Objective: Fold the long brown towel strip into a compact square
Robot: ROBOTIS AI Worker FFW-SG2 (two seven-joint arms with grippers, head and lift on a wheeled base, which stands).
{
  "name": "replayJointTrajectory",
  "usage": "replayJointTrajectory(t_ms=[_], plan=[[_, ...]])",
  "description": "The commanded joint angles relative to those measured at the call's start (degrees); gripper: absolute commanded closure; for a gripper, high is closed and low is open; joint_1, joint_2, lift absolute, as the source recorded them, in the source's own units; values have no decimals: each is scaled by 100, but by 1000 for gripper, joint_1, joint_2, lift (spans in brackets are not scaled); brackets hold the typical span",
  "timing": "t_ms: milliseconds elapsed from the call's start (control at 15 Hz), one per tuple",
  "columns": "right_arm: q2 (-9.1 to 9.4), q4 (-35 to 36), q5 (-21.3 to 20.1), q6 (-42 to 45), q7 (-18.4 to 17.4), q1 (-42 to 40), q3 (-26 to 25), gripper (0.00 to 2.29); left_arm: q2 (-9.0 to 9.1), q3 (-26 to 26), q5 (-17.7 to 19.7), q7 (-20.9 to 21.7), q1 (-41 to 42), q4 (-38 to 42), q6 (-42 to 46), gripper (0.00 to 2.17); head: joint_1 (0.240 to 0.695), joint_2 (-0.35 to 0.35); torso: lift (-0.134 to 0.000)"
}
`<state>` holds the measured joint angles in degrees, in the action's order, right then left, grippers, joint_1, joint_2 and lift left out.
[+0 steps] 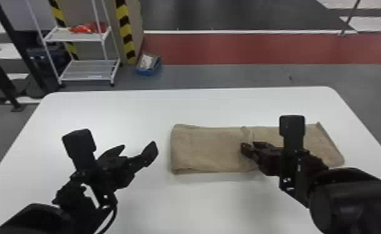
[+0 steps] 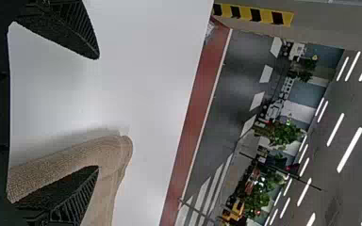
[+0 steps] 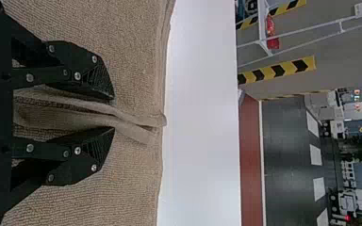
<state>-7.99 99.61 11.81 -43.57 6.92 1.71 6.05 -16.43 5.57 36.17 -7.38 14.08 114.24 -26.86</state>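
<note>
The brown towel (image 1: 211, 149) lies as a folded strip on the right half of the table, with a raised ridge across its middle. Over that ridge is my right gripper (image 1: 251, 149); in the right wrist view the same gripper (image 3: 113, 113) has its fingers apart on both sides of the towel's upstanding edges (image 3: 122, 115). My left gripper (image 1: 138, 147) stands open to the left of the strip, above bare table. The left wrist view has the left gripper (image 2: 99, 113) with parted fingers, one of them overlapping the towel's rounded folded end (image 2: 113, 148).
The white table (image 1: 105, 109) extends around the towel, with its far edge behind and its right edge beyond the strip. On the floor past the table stand a white wire shelf (image 1: 88, 70) and a blue box (image 1: 148, 64).
</note>
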Motion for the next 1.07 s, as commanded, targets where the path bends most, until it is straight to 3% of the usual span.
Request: replayJointTrajectory(t_ms=[0,400,467,533,667,1000], plan=[[0,41,14,19,-7,-39,-17,785,0,-3,4,0,7,2,-53,46,695,19,-125],[0,489,-39,-33,-60,-180,19,788,0,-12,4,0,7,55,-123,46,695,20,-125],[-9,525,-48,-69,-60,-180,1,849,0,-12,4,0,16,64,-123,46,695,21,-125],[-18,525,-39,-262,-16,-136,-17,1193,0,-21,13,0,34,72,-123,46,695,22,-125],[-36,542,-30,-280,11,-110,-17,1497,0,-56,13,0,51,108,-123,46,695,21,-125],[-194,1017,278,-420,37,-189,-280,1595,0,-74,22,0,60,134,-123,46,695,20,-125]])
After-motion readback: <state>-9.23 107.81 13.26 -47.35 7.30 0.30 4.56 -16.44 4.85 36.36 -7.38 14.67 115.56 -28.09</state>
